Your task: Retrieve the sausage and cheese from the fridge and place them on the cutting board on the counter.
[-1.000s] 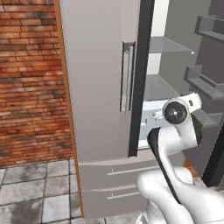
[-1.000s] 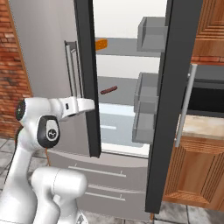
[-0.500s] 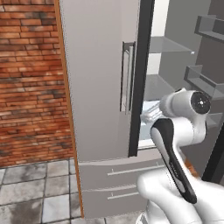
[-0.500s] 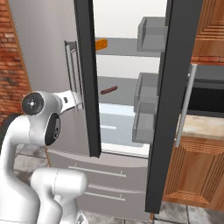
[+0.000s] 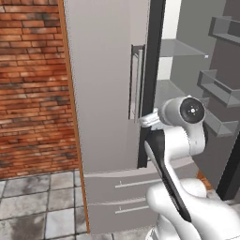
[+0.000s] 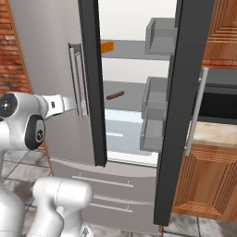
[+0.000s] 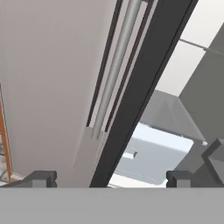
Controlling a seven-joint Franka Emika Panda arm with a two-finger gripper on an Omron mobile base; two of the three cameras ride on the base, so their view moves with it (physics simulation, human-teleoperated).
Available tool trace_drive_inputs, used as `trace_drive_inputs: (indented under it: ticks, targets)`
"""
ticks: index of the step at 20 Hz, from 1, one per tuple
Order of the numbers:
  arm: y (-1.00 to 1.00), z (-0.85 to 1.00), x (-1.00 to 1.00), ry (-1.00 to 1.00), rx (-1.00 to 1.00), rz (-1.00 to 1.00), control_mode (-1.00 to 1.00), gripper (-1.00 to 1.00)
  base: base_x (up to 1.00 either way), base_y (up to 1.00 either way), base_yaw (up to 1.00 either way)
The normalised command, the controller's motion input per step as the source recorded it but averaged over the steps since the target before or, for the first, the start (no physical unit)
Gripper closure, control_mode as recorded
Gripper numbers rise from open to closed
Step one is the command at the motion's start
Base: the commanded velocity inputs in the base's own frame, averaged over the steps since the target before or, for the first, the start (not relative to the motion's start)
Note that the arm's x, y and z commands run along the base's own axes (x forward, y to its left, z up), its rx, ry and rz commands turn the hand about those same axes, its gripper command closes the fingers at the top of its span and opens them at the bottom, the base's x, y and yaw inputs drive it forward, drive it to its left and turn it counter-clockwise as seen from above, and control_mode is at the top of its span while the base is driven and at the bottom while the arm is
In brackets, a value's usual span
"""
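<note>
The gripper (image 7: 109, 178) is spread wide and holds nothing, hovering near the edge of the fridge's left door (image 5: 105, 93), beside its silver bar handle (image 7: 114, 70). The fridge (image 6: 139, 69) stands partly open, but its left door is still shut, and nothing has been retrieved yet. The sausage (image 6: 115, 95), a small dark-brown link, lies on a middle glass shelf; the cheese (image 6: 107, 46), an orange wedge, sits on the shelf above. Both remain to be carried to the cutting board. To the right, a strip of beige counter (image 6: 214, 134) tops wooden cabinets (image 6: 203, 185). A brick wall (image 5: 33, 84) and grey floor tiles (image 5: 37, 206) lie left.
</note>
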Motion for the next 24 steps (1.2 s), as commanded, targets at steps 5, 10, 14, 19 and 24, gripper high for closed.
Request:
trace_drive_inputs:
  ticks: [5, 10, 14, 19, 24]
  targets:
    - [0.0, 0.15, 0.01, 0.0, 0.02, -0.09, -1.0, -1.0, 0.0, 0.0, 0.0]
    - [0.0, 0.16, 0.06, 0.0, 0.0, 0.0, -1.0, -1.0, 0.0, 0.0, 0.0]
    - [0.03, 0.15, 0.13, 0.0, 0.0, 0.0, -1.0, -1.0, 0.0, 0.0, 0.0]
    - [0.08, 0.15, 0.37, 0.0, 0.01, -0.02, -1.0, -1.0, 0.0, 0.0, 0.0]
    - [0.07, 0.17, 0.38, 0.0, 0.04, -0.04, -1.0, -1.0, 0.0, 0.0, 0.0]
